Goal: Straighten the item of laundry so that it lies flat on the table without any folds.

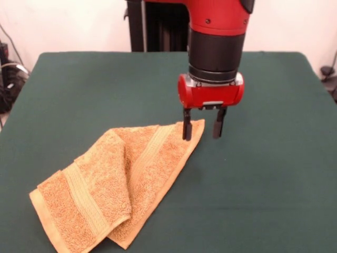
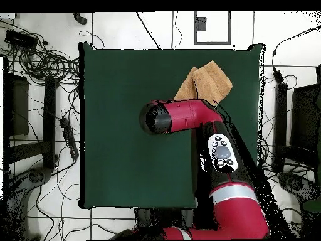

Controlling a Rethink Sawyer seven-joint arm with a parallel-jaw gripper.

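In the front view, the gripper [image 1: 202,127] stands with its jaws apart, holding nothing, over the far corner of the folded towel [image 1: 118,182], which lies near the table's [image 1: 274,174] front edge. Pinching both layers would drag the fold along.

From overhead, the arm [image 2: 188,117] probably hides that corner; cables [image 2: 44,69] lie off the table.

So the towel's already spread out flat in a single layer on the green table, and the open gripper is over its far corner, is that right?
Not quite. The towel is not flat: the front view shows it folded over itself, with one flap lying across another. The rest holds: it lies on the green table, and the open gripper is at its far corner.
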